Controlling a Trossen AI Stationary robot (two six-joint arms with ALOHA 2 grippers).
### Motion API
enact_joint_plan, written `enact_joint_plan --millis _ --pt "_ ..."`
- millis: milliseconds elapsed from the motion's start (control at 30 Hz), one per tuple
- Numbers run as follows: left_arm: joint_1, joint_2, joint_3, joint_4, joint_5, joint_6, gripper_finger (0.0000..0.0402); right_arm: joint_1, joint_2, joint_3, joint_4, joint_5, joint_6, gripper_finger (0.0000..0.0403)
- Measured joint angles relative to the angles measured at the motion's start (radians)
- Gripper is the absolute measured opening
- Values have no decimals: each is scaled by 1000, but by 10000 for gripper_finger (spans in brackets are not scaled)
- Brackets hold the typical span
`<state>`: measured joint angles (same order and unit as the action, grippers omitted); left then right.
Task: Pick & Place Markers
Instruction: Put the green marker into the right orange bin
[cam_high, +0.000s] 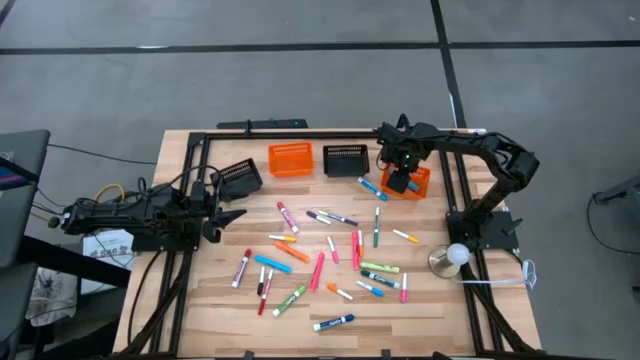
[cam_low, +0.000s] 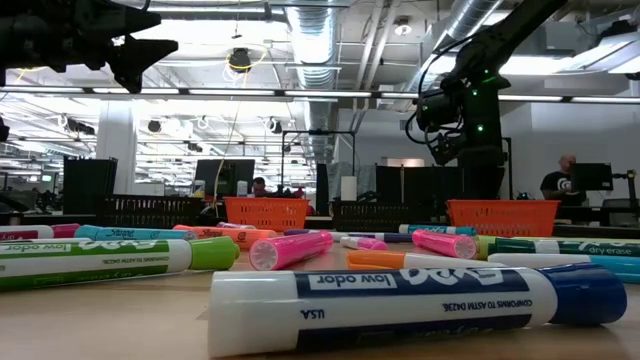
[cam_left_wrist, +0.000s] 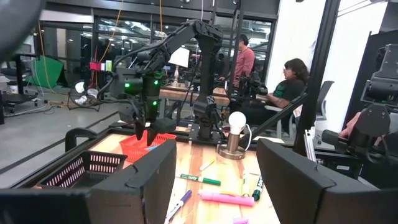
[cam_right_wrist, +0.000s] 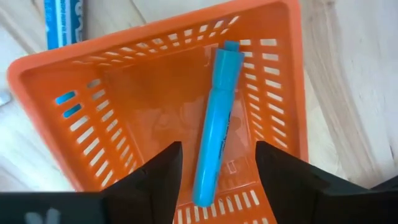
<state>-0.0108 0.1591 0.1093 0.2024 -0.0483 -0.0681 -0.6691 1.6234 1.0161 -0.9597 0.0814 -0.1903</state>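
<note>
Right gripper (cam_high: 402, 183) hangs directly over the small orange mesh basket (cam_high: 420, 186) at the far right of the wooden slat table (cam_high: 220, 320), fingers spread and empty. A light-blue capped marker (cam_right_wrist: 214, 124) lies loose on the basket floor between them, touching neither finger, one end up against the basket's slotted wall. A second blue marker (cam_right_wrist: 64, 22) lies on bare wood just outside the basket's rim.

Taking that orange basket as landmark: a black mesh basket (cam_high: 345, 160) sits just beside it along the far edge, then another orange basket (cam_high: 290, 158), then a tilted black basket (cam_high: 240, 177) nearest the left arm. All four keep close to the black frame rail at the table's far edge.

The rest of the markers (cam_high: 320, 262) lie scattered flat over the table's middle and near side, towards the viewer from the landmark basket, mostly apart w/ open wood between them; a blue-capped one (cam_high: 333, 323) lies closest to the near edge. A white ball on a metal stand (cam_high: 455, 257) sits near the right edge.

Left gripper (cam_high: 228, 215) waits raised at the table's left side, well apart from the landmark basket, fingers parted, nothing between them. Wide bare strip of wood along the near-left edge.
</note>
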Motion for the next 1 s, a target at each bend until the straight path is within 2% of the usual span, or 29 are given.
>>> enact_joint_plan --millis 333,567,833,1000 --pt "0 0 0 1 0 0 222 63 -16 74 -98 -2 34 173" --pt "0 0 0 1 0 0 222 134 -114 93 -146 -11 92 164" --pt "0 0 0 1 0 0 222 266 -245 93 -162 -158 199 168" --pt "0 0 0 1 0 0 222 394 -297 93 -147 -189 281 166"
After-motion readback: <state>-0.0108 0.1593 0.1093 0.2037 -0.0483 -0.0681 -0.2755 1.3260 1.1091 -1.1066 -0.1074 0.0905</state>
